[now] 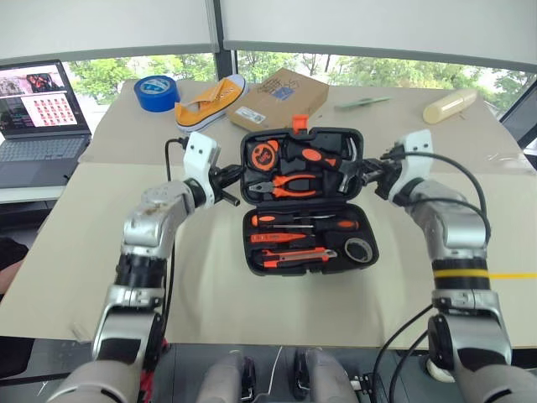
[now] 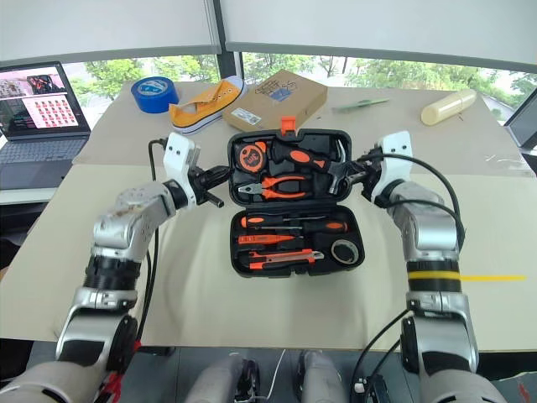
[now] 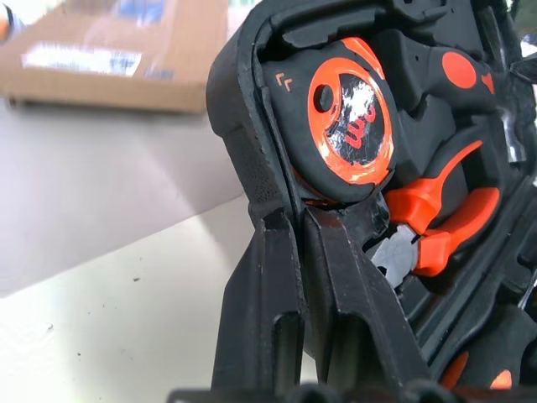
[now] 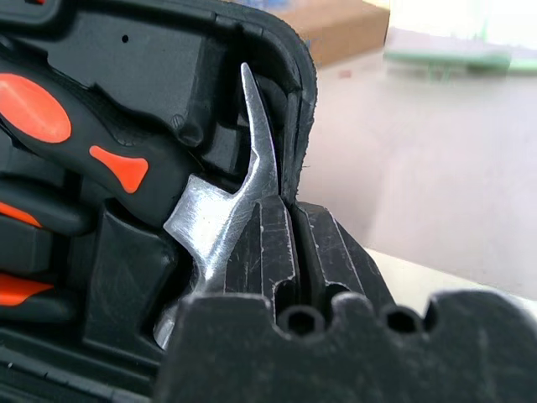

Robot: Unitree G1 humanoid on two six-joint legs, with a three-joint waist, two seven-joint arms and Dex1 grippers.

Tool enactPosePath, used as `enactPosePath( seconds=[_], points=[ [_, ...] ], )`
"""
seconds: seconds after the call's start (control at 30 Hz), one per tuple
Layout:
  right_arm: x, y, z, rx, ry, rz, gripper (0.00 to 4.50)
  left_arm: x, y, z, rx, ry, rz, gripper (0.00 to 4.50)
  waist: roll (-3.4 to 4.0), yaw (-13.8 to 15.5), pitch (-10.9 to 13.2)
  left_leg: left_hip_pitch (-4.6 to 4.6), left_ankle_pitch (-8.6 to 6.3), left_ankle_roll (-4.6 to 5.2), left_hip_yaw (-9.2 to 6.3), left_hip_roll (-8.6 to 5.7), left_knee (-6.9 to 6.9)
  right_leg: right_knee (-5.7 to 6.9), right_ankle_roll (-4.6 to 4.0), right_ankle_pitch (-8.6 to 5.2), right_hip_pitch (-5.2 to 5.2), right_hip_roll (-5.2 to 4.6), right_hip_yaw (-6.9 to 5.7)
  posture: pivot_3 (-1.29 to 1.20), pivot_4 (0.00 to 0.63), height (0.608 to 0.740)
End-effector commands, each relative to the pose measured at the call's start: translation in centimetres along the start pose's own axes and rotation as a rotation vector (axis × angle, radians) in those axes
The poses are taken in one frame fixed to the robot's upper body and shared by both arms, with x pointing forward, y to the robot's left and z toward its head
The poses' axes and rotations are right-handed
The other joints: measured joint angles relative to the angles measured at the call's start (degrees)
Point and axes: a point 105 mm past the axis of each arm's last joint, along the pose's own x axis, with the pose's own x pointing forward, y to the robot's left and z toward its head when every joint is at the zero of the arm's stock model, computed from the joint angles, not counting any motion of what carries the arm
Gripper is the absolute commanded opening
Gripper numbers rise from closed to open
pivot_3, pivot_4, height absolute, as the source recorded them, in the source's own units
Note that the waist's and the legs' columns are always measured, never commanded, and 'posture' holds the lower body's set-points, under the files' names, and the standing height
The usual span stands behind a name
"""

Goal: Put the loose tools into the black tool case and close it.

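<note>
**Tool case open, lid gripped at both side edges**

Black tool case open on the desk, lid half raised, orange latch uppermost. Left gripper fingers clamped on the lid's left rim beside the tape measure. Right gripper fingers clamped on the lid's right rim next to the hammer head. Seated in base slots: screwdrivers, utility knife, small tape roll. Pliers seated in lid.
</note>
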Motion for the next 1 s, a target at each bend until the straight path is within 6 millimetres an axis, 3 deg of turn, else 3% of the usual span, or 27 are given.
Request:
enactPosePath(
  seconds=[0.03, 0.33, 0.53, 0.67, 1.0],
  points=[
    [-2.2, 2.0, 2.6, -0.132, -0.166, 0.082, 0.0, -1.2, -2.7, 1.0, 0.052, -0.071, -0.084, 0.03, 0.01, 0.07, -0.01, 0.01, 0.0, 0.0, -0.03, 0.01, 0.01, 0.0, 0.0, 0.0, 0.03, -0.01, 0.02, 0.0, 0.15, 0.731],
    [-6.3, 2.9, 2.2, -0.158, -0.266, 0.124, 0.0, -3.5, -3.1, 1.0, 0.08, -0.091, -0.034, 0.03, 0.01, 0.06, -0.01, 0.45, 0.0, 0.0, 0.03, 0.05, 0.02, -0.06, 0.01, -0.02, 0.26, -0.06, 0.21, 0.0, 0.15, 0.731],
    [-7.4, 3.2, 0.7, -0.138, -0.204, 0.142, 1.91, -3.8, -3.1, 0.7, 0.058, -0.079, -0.021, 0.0, 0.01, 0.24, -0.01, 0.53, 0.0, 0.0, 0.03, 0.08, 0.04, -0.02, 0.01, -0.02, 0.32, -0.06, 0.25, 0.0, 0.15, 0.731],
    [-7.2, 3.3, 0.4, -0.098, -0.173, 0.146, 1.91, -3.6, -2.8, 0.7, 0.04, -0.068, -0.018, 0.0, 0.01, 0.43, -0.01, 0.59, 0.0, 0.0, 0.03, 0.07, 0.07, 0.03, 0.0, -0.02, 0.35, -0.07, 0.27, 0.0, 0.15, 0.731],
    [-6.0, 1.1, 0.5, 0.023, -0.048, 0.08, 1.91, -3.4, -2.0, 0.6, 0.042, -0.062, -0.005, 0.0, 0.0, 0.57, -0.01, 0.58, 0.0, 0.01, 0.03, 0.07, 0.11, 0.04, -0.01, -0.01, 0.35, -0.08, 0.27, 0.0, 0.15, 0.731]
  ],
)
